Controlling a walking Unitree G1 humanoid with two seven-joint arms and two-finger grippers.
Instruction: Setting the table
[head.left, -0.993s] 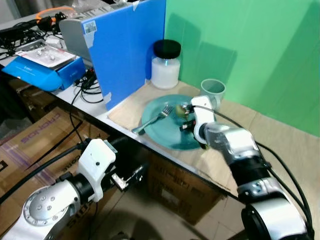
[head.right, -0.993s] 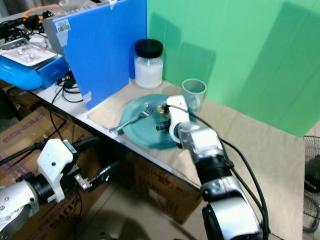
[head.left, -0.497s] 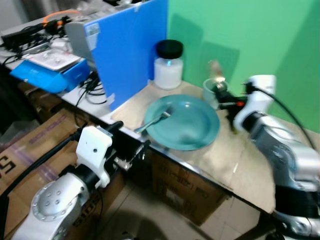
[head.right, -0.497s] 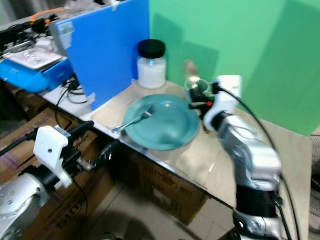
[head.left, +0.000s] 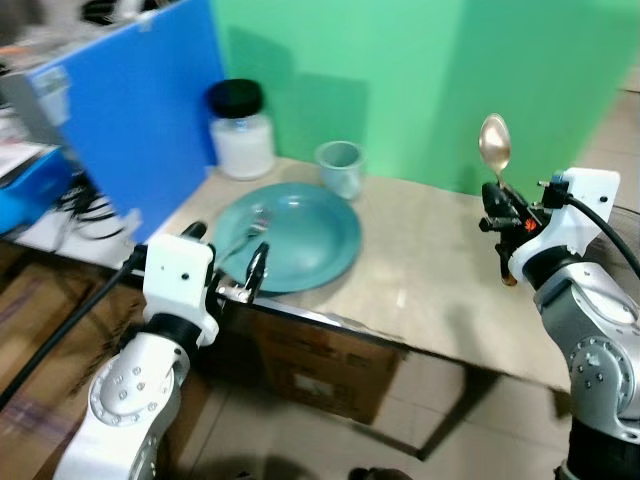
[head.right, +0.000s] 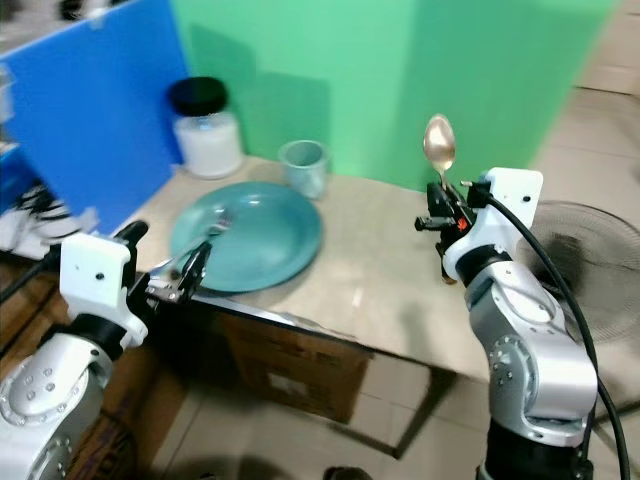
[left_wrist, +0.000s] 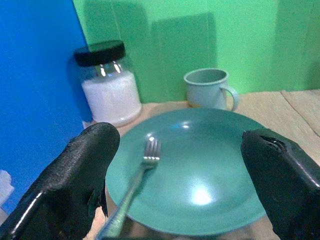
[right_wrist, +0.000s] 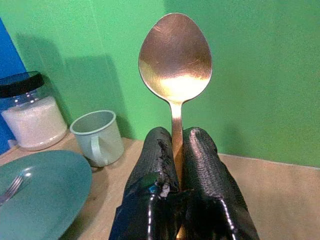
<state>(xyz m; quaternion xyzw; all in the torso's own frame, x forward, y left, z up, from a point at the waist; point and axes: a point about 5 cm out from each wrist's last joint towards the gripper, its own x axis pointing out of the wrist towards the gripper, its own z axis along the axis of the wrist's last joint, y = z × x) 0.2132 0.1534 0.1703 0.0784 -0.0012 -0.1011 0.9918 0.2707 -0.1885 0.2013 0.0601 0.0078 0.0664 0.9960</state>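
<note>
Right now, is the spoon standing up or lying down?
Standing up. The spoon points straight upward, bowl on top, its handle pinched between the shut jaws of the right gripper, which holds it in the air above the table.

The spoon (right_wrist: 174, 60) is polished metal, like the fork (left_wrist: 135, 185). The plate (left_wrist: 210, 170) looks glossy and smooth; the fingers (right_wrist: 202, 160) are shiny black.

A fork (head.left: 243, 236) lies on the plate (head.left: 310, 245); behind the plate stand a jar (head.left: 240, 130) and, to its right, a mug (head.left: 340, 168).
</note>
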